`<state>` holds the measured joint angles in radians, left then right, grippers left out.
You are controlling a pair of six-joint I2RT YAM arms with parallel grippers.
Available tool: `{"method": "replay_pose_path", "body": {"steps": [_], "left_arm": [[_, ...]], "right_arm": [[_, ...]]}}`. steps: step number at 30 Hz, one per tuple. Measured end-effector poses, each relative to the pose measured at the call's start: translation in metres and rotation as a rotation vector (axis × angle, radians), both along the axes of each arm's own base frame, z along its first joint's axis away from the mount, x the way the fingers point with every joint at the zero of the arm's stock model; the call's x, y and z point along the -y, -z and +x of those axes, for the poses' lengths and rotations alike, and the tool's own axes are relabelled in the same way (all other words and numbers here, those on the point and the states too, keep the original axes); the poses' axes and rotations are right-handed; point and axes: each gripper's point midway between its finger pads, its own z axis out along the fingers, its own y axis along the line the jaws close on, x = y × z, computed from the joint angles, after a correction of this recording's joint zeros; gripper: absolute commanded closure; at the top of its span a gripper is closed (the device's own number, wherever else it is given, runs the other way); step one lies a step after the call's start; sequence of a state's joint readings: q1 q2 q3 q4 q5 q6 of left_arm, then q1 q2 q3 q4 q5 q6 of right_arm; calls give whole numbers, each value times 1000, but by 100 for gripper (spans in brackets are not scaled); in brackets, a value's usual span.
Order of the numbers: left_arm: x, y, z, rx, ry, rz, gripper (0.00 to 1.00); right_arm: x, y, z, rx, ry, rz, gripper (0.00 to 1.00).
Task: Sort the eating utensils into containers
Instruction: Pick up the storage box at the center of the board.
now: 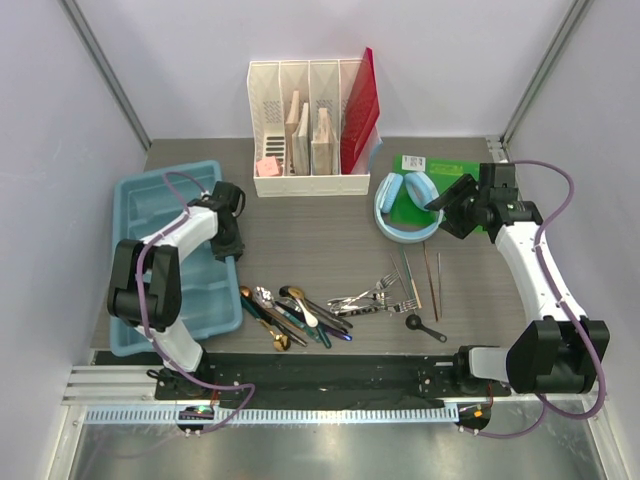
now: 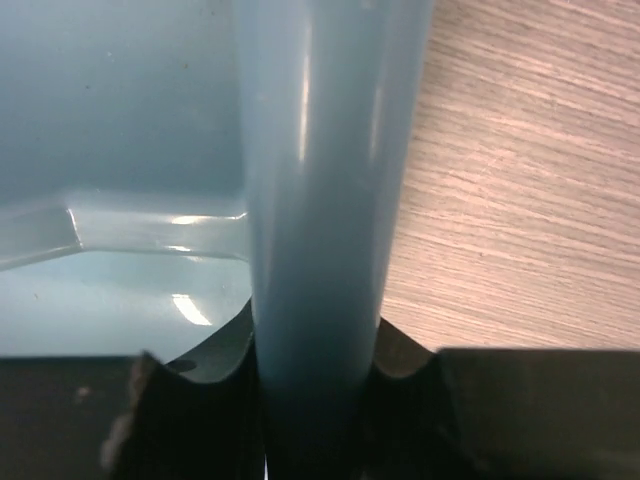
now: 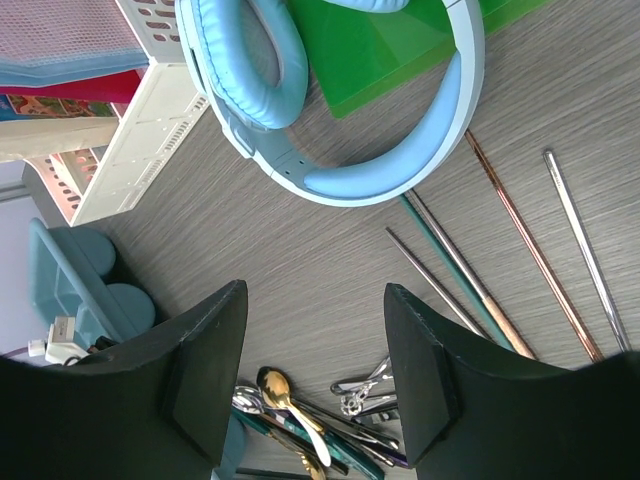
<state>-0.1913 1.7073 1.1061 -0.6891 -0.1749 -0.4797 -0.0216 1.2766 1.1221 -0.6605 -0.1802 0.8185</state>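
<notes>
The light blue cutlery tray [image 1: 160, 200] lies at the left of the table. My left gripper [image 1: 228, 245] is at its right edge. In the left wrist view the tray's rim [image 2: 320, 200] runs straight between the fingers of that gripper [image 2: 318, 400], which press on both sides of it. Spoons and knives [image 1: 295, 315] lie piled on the table in front, with silver forks [image 1: 375, 297] and thin chopsticks [image 1: 432, 280] to their right. My right gripper [image 1: 445, 205] hovers open above the table by the headphones, and past it [image 3: 315, 380] a gold spoon [image 3: 285, 395] shows below.
Light blue headphones [image 1: 405, 205] lie on a green box [image 1: 440, 170] at the back right. A white slotted file organizer [image 1: 310, 130] stands at the back centre. A small black scoop [image 1: 425, 326] lies by the chopsticks.
</notes>
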Motion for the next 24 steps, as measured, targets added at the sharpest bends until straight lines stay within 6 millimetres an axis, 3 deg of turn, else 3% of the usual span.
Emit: {"method": "replay_pose_path", "body": {"steps": [4,16,20,24], "left_arm": [[-1,0,-1,7,2,0,100],[-16,-8,-33,-28,74,99,100],[-11,-29,-34,50,93,117,100],[9,-64,-41,182,168,139,100]], "right_arm": [[-1,1,-1,-3,-2,3,38],[-6,9,-3,-16,-12,33,38],[-9,14,-2,-28,-23,41,39],[-13,21,0,-47,-36,47,39]]}}
